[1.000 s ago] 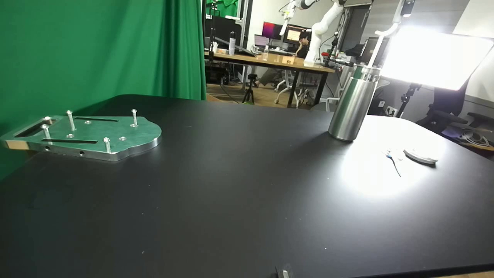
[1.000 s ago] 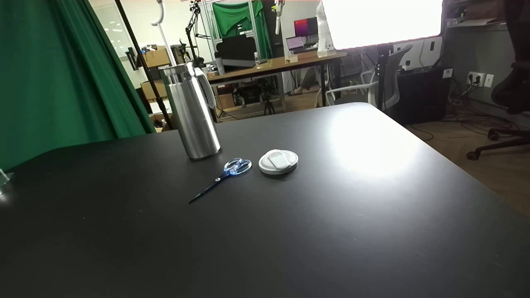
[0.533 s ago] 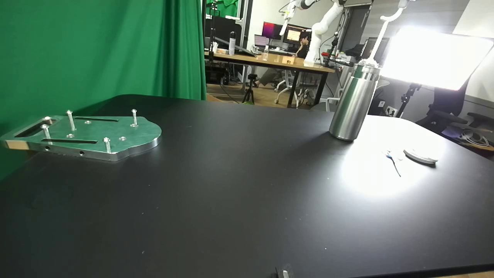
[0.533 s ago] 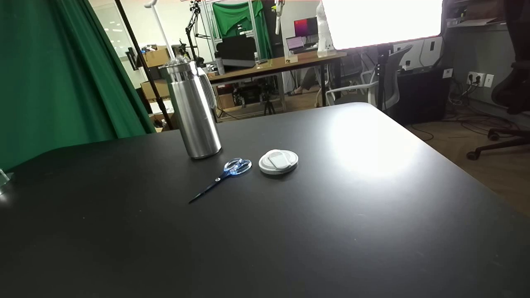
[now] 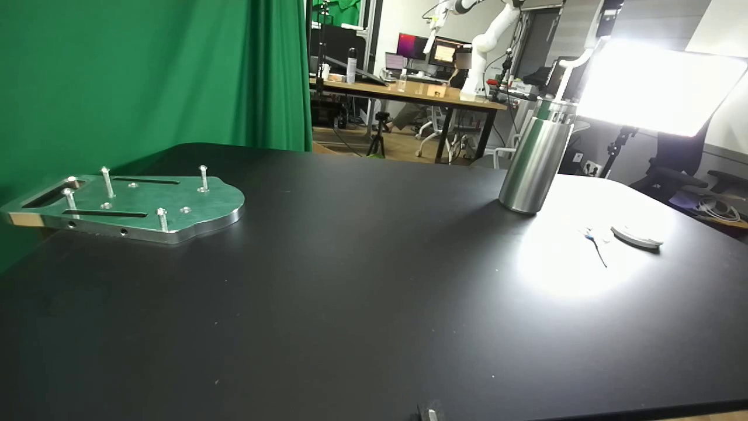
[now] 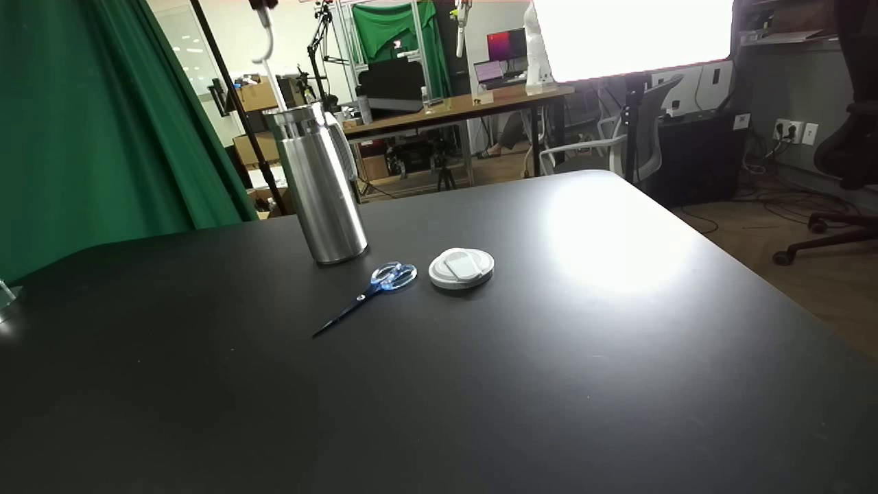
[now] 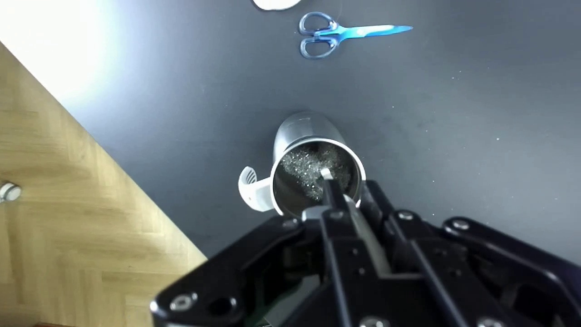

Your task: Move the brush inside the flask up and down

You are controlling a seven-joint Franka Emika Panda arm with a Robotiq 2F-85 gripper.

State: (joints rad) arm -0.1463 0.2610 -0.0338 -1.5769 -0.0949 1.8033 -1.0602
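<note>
The tool [image 7: 352, 187] grips the brush [image 6: 275, 86] by its handle, above the upright flask [image 6: 322, 192]. The brush reaches down inside (bristles below the rim), its length roughly parallel to the flask's; the coming stroke should likely follow that axis.

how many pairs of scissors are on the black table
1. The scissors lie beside the white lid, apart from the flask; no other pair shows in any view.
</note>
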